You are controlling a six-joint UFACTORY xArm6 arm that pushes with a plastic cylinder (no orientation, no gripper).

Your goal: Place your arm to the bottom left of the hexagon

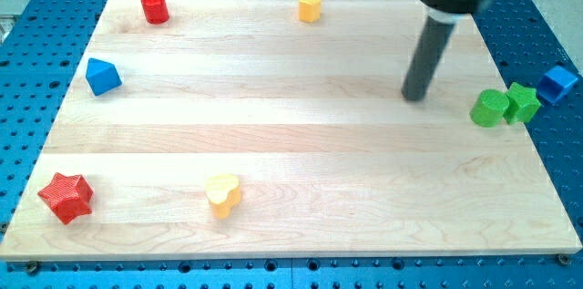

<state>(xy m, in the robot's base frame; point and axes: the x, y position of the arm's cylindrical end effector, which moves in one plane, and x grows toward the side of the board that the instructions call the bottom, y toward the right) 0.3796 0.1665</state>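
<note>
The yellow hexagon [310, 5] sits near the board's top edge, a little right of the middle. My tip [416, 98] rests on the wooden board [291, 143] in its right part. It is well to the right of the hexagon and below it, touching no block. The nearest blocks to the tip are a green round block [489, 108] and a green star-like block [522, 102] at the board's right edge, side by side and apart from the tip.
A red cylinder [155, 7] is at the top left and a blue triangle [102, 77] at the left. A red star [66, 197] is at the bottom left, a yellow heart [223, 194] at the bottom. A blue cube [557, 83] lies off the board at right.
</note>
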